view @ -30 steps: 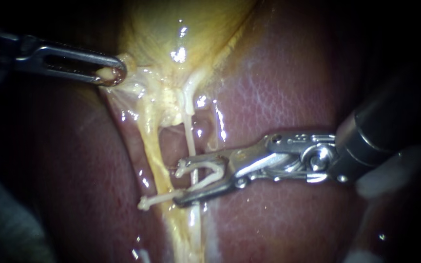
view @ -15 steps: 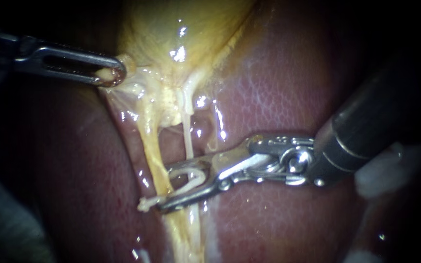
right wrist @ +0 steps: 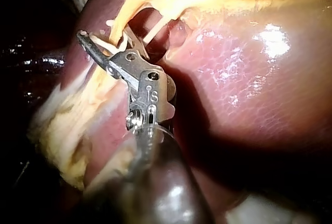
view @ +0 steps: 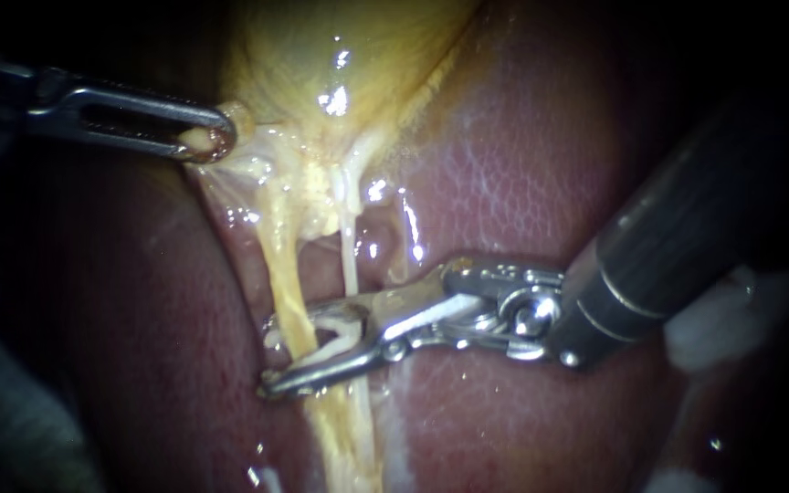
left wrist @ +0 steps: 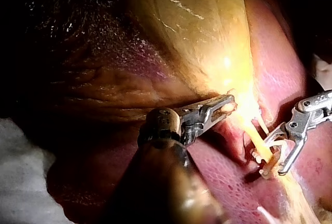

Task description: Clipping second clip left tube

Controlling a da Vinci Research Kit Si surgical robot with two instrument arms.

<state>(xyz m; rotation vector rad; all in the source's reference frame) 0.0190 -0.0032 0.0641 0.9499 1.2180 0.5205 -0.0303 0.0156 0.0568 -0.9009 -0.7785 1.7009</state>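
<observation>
The gallbladder lies on the liver. My left instrument is shut on the tissue at the gallbladder's lower edge and holds it to the left; the same grip shows in the left wrist view. Two tubes run down from there: the yellowish left tube and the thin white right tube. My right instrument carries a white clip between its spread jaws. The jaws and clip straddle the left tube, one on each side. The right tube passes behind the jaws' base.
Yellow fatty tissue continues below the jaws. White gauze shows beyond the right instrument's dark shaft. Dark liver surface lies to the left of the tubes.
My right instrument has slid leftward with the clip, from around the right tube to around the left tube. The left instrument and its hold have not moved.
</observation>
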